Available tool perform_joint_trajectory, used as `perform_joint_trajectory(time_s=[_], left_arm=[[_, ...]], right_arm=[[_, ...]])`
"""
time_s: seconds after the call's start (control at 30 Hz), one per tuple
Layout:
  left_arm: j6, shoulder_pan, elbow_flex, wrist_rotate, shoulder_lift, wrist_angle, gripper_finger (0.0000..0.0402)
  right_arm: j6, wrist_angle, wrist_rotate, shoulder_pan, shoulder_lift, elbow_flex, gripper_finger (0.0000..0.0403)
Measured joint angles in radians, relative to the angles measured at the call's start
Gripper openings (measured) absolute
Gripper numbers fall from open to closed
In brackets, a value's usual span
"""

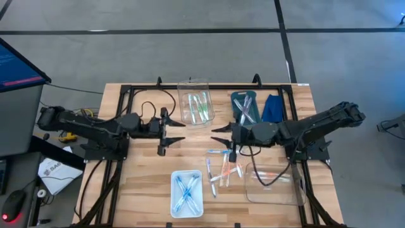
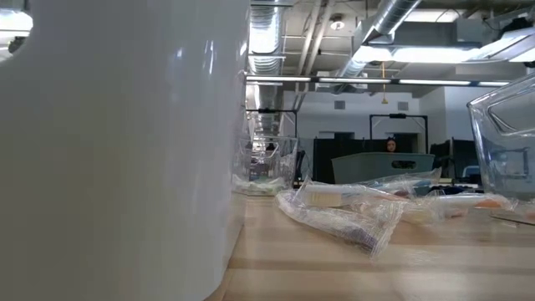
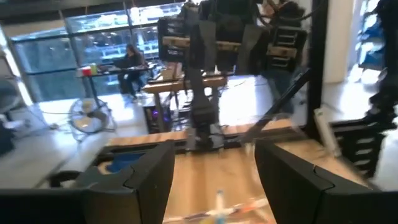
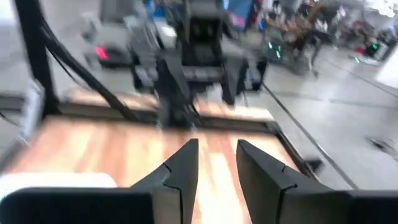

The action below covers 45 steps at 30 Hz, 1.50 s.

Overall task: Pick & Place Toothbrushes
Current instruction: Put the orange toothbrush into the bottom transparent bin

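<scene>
The right gripper (image 1: pixel 223 137), fingers partly apart and holding nothing, hovers just beside a loose heap of some six toothbrushes (image 1: pixel 223 170); these overlap, so a descent could likely pinch two or scatter them. The left gripper (image 1: pixel 172 131), partly open and empty, faces it. Four trays hold further sorted brushes, uncountable.
</scene>
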State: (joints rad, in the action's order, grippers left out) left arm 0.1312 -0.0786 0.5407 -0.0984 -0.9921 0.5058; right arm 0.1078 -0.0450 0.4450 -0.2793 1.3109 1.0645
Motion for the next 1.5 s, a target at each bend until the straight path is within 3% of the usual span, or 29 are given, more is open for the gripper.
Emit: perform_joint_trajectory(time_s=[0.23,0.37,0.5,0.73,1.1,1.33,1.5], left_arm=[[0.178,0.128,0.000,0.002,0.000,0.082,0.0218],[0.211,0.203,0.002,0.108,-0.038,0.134,0.0218],[0.186,0.248,0.002,0.202,-0.153,0.261,0.0218],[0.177,0.254,0.001,0.229,-0.362,0.602,0.0218],[0.149,0.253,0.011,0.228,-0.505,0.730,0.0218],[0.149,0.253,0.045,0.228,-0.568,0.732,0.0218],[0.141,0.253,0.065,0.228,-0.608,0.732,0.0218]], right_arm=[[-0.003,0.212,0.004,0.105,0.004,-0.006,0.0103],[-0.053,0.317,-0.002,0.147,0.019,-0.043,0.0103],[-0.045,0.273,-0.002,0.164,0.016,-0.090,0.0103],[-0.029,0.248,-0.002,0.190,0.017,-0.124,0.0103],[0.056,-0.056,-0.006,0.234,0.018,-0.264,0.0103],[0.083,-0.330,-0.177,0.236,0.017,-0.356,0.0103],[0.075,-0.414,-0.184,0.244,0.018,-0.390,0.0103]])
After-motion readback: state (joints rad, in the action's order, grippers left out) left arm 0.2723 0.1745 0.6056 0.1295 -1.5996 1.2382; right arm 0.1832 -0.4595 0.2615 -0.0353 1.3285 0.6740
